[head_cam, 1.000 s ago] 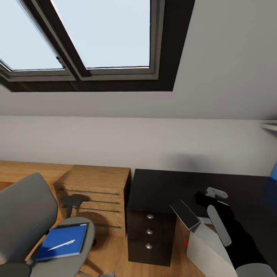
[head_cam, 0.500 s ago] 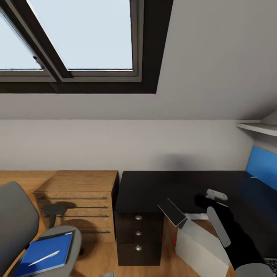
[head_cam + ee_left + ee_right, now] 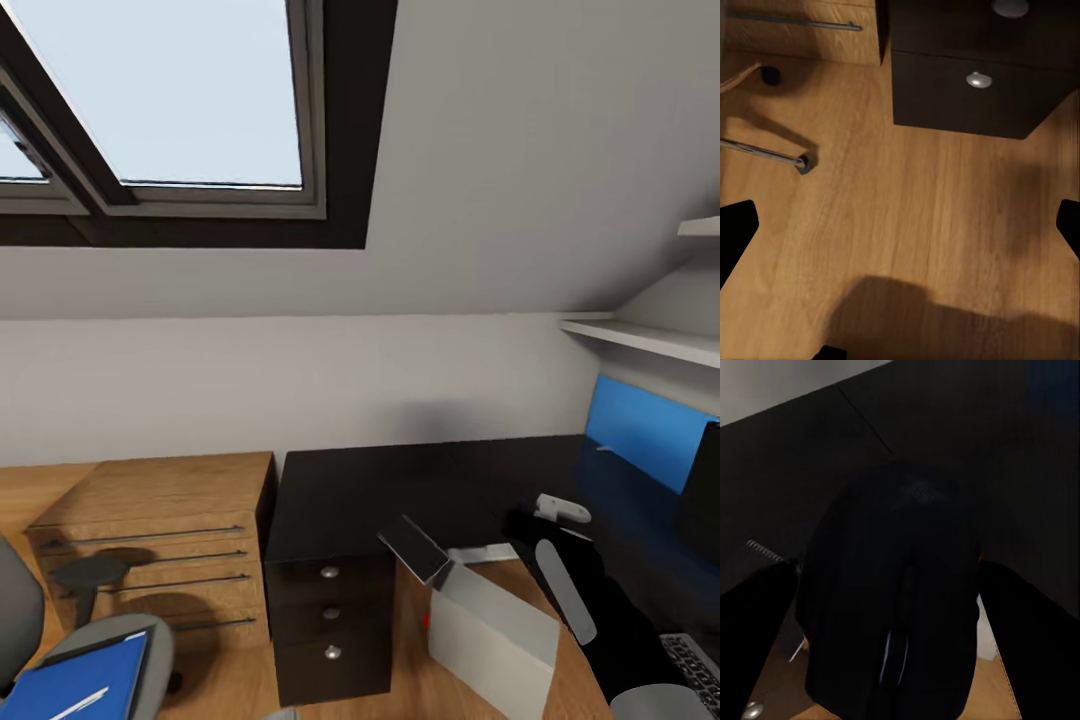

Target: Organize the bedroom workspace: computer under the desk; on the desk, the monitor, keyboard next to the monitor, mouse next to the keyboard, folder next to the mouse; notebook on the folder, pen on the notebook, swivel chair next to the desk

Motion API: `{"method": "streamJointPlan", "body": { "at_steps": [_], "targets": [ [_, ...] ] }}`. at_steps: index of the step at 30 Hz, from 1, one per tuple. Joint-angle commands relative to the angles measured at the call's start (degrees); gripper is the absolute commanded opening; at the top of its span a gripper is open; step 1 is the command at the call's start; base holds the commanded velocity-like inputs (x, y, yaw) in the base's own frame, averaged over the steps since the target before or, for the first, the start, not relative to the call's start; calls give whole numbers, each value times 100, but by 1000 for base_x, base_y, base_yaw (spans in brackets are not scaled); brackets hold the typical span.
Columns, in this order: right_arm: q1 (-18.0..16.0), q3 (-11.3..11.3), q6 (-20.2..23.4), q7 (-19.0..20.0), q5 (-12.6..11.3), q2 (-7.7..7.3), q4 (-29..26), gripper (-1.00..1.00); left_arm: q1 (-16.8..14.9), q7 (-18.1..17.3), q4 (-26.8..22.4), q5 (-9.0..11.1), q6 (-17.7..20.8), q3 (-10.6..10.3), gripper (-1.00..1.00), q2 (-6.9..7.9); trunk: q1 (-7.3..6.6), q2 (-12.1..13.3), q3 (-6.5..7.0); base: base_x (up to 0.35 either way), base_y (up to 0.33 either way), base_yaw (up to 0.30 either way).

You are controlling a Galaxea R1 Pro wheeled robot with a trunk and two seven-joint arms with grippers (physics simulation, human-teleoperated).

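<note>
Mouse [image 3: 896,600]: pinched in right claw [image 3: 889,570], one dark finger on each flank. In head view shows as a black lump [image 3: 520,522] at right claw [image 3: 548,530], over the near edge of the tabletop [image 3: 400,490]; cannot tell if touching it or lifted.

Left of right claw and lower: computer [image 3: 490,630], light grey box on the wood floor [image 3: 230,690] in the desk's knee space, red dot on the corner toward the drawer unit [image 3: 325,630]. Looks tilted, with a grey flap sticking up at its top.

Right of right claw, near the frame edge: keyboard [image 3: 695,660], corner only. Behind that, black monitor [image 3: 700,490], edge only, in front of the blue wall panel [image 3: 645,425].

Far left of right claw: swivel chair [image 3: 110,640], well apart from the desk, carries the folder [image 3: 75,685] with the pen [image 3: 75,705] lying on it. Wooden chest [image 3: 150,530] stands between chair and drawer unit.

Left claw [image 3: 900,232]: spread wide, nothing between the fingers, hangs over bare floor [image 3: 915,225]. Ahead of it, drawer unit [image 3: 967,90] with a silver knob [image 3: 979,79]; off to one side, a chrome chair leg [image 3: 765,152].
</note>
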Motion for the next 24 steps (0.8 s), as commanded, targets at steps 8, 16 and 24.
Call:
{"method": "streamJointPlan", "body": {
  "at_steps": [8, 16, 24],
  "targets": [
    [0, 6, 12, -49, -31, -3, -6, -100, -7, 36, -2, 64, -88, -32, 100, 9, 2, -4, 44, 0, 0, -243],
    [0, 12, 12, -49, 48, -3, -6, -100, -7, 27, -2, 58, -246, -38, 100, 10, 2, -4, 90, 0, 0, -243],
    [-1, 18, 12, -49, 52, -3, -6, -100, -7, 20, -32, 57, -250, -30, 100, 17, 2, -4, 136, 0, 0, -243]
  ]
}}
